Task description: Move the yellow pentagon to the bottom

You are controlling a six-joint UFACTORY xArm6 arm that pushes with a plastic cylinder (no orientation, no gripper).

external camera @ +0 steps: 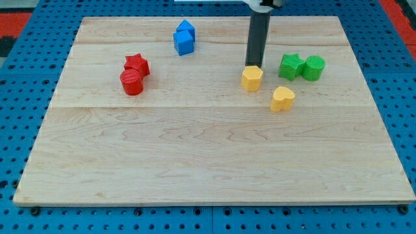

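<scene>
The yellow pentagon (252,78) lies on the wooden board (208,156), right of centre in the upper half. My tip (254,66) stands right at the pentagon's top edge, touching or nearly touching it. A yellow heart-shaped block (282,99) lies just below and to the right of the pentagon, apart from it.
A green star (290,66) and a green cylinder (314,67) sit side by side to the right of the tip. Two blue blocks (184,38) sit together near the top. A red star (137,64) and a red cylinder (131,82) sit at the left.
</scene>
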